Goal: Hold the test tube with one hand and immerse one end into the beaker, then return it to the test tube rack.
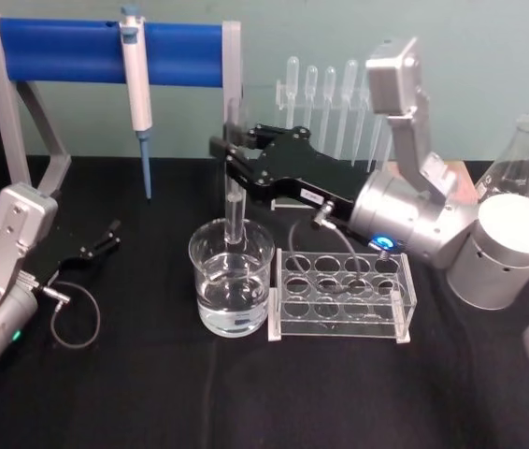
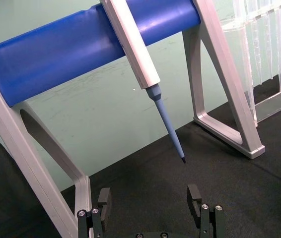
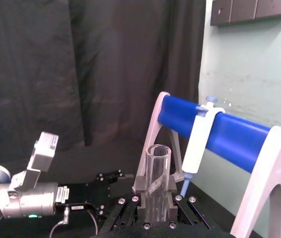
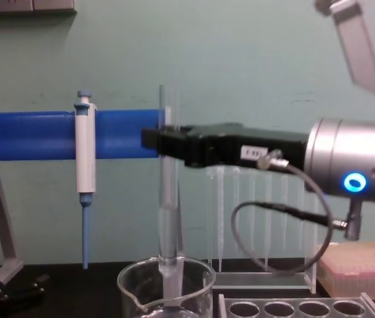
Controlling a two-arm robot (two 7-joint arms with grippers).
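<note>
While the test tube (image 1: 235, 210) is clamped upright in the right gripper (image 1: 232, 154) with its lower end inside the beaker (image 1: 207, 295), it should be held vertical, clear of the glass wall, and lifted straight out; the left gripper (image 1: 106, 238) is parked, fingers apart, at the left.

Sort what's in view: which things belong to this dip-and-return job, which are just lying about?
In use: right gripper, test tube, beaker, rack.
Lying about: left gripper parked at left, pipettor on blue stand, plastic pipettes, flask.
</note>
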